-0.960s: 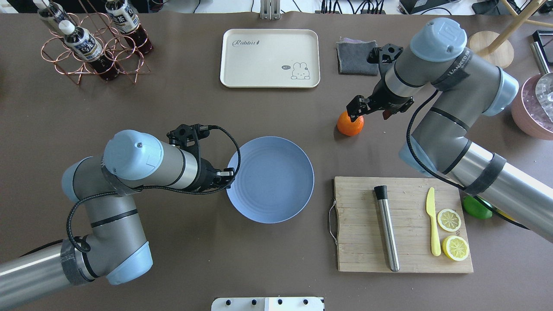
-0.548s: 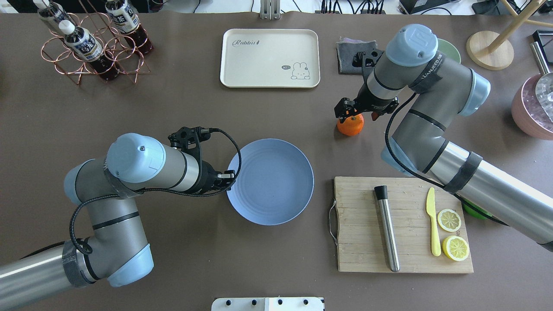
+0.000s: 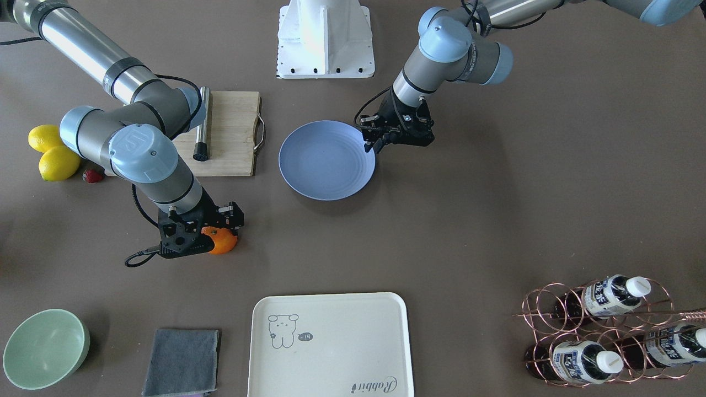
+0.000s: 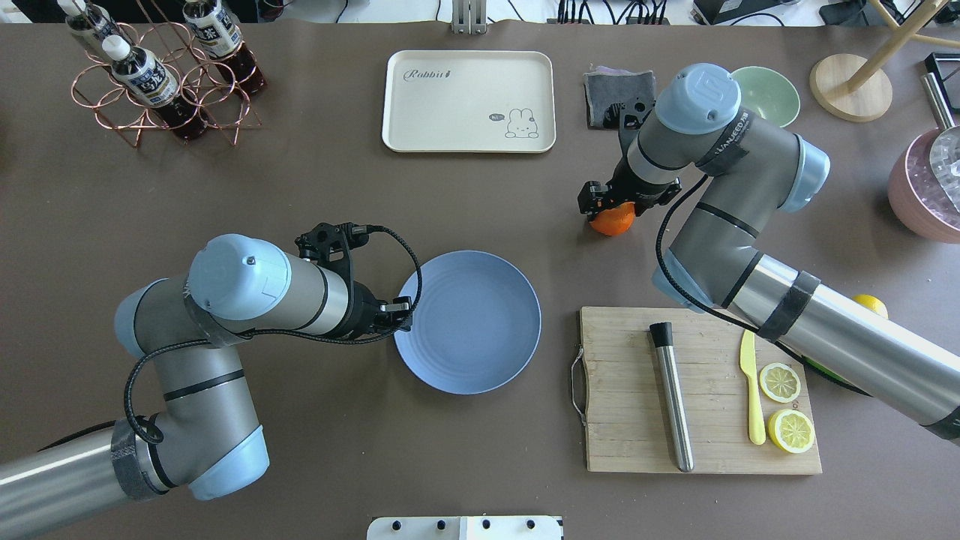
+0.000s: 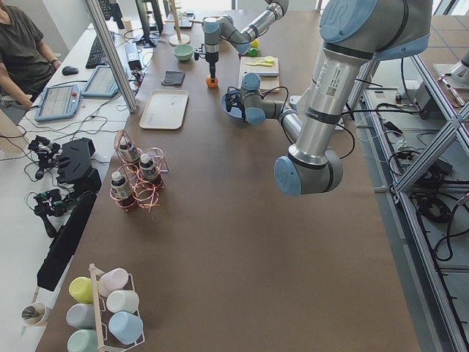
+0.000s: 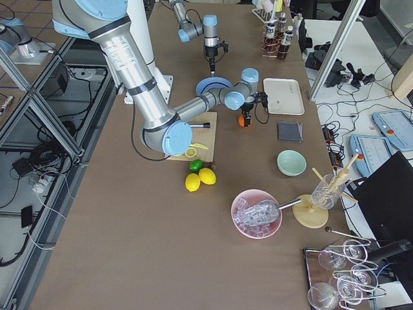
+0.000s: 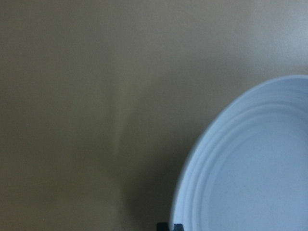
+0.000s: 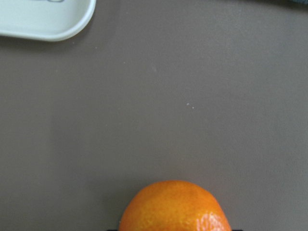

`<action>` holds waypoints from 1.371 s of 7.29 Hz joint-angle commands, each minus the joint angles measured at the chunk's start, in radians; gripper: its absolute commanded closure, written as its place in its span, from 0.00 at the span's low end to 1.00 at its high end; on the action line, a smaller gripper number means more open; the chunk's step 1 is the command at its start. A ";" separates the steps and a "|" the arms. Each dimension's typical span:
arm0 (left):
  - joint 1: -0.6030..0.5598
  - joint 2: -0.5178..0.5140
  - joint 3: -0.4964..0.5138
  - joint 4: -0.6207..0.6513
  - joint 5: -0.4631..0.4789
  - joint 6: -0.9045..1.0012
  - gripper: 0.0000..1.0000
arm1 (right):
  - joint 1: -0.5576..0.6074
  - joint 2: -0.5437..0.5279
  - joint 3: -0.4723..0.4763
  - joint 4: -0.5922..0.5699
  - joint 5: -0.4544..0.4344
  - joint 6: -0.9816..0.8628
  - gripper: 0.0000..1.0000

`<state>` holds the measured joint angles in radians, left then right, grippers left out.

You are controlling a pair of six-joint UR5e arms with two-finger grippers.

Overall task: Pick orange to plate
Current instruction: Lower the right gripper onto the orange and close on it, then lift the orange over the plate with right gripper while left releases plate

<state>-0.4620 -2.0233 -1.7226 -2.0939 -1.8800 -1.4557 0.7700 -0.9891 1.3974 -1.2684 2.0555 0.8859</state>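
The orange (image 4: 615, 223) sits on the brown table, right of centre and beyond the cutting board; it also fills the bottom edge of the right wrist view (image 8: 175, 208). My right gripper (image 4: 609, 206) hangs directly over the orange (image 3: 223, 242), open, its black fingers partly covering the fruit's top. The periwinkle plate (image 4: 480, 352) lies flat at the table's middle. My left gripper (image 4: 403, 313) is just opening at the plate's left rim (image 3: 368, 144). A fingertip (image 7: 168, 226) shows at that rim in the left wrist view.
A cutting board (image 4: 622, 405) with a steel muddler (image 4: 672, 397), yellow knife (image 4: 751, 382) and lemon slices (image 4: 780, 382) lies near the plate's right. A cream tray (image 4: 450, 112), grey cloth (image 4: 604, 97), green bowl (image 4: 772, 94) and bottle rack (image 4: 157, 82) stand at the far side.
My right arm lowered its gripper over the orange. My left gripper and the plate slid slightly toward the table's near edge.
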 commanded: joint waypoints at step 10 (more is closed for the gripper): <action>-0.285 0.090 -0.005 -0.002 -0.225 0.224 0.02 | -0.302 0.161 0.155 -0.128 -0.165 0.406 1.00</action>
<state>-0.7410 -1.9338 -1.7319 -2.0945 -2.1040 -1.2351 0.5058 -0.8345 1.5580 -1.3938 1.9301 1.2781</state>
